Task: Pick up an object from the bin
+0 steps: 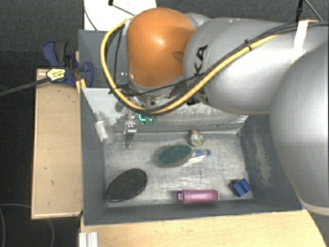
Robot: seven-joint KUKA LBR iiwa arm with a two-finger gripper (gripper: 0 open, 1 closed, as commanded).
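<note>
Camera view shows every loose thing lying on the floor of the bin (95,189), so settle on a target before you commit. The fairest candidate looks to be the teal oval brush (172,155), flat about the middle of the floor, with a clear, blue-tipped handle (199,155) pointing off to its right. The gripper (128,136) hangs to the brush's left and further back, low by the rear wall over bare metal. You cannot tell from here whether it stands open or closed, because the orange wrist cover (154,45) and the yellow cable (154,108) hide much of it. If you choose the brush, I would come straight down over its broad middle and close across its short width. A small brownish round piece (195,136) sits just behind the handle end, near but apart, and a slanted approach from the back might knock it. A small white piece (100,130) rests against the left wall beside the gripper; what it is stays unclear, and the wall would crowd a grasp there. Further out, the black oval disc (126,184) at front left looks thin and flat, probably hard to get under. The purple cylinder (197,195) lies on its side close to the front wall and may roll. The small blue block (240,187) sits towards the front right corner, well apart from the rest
</note>
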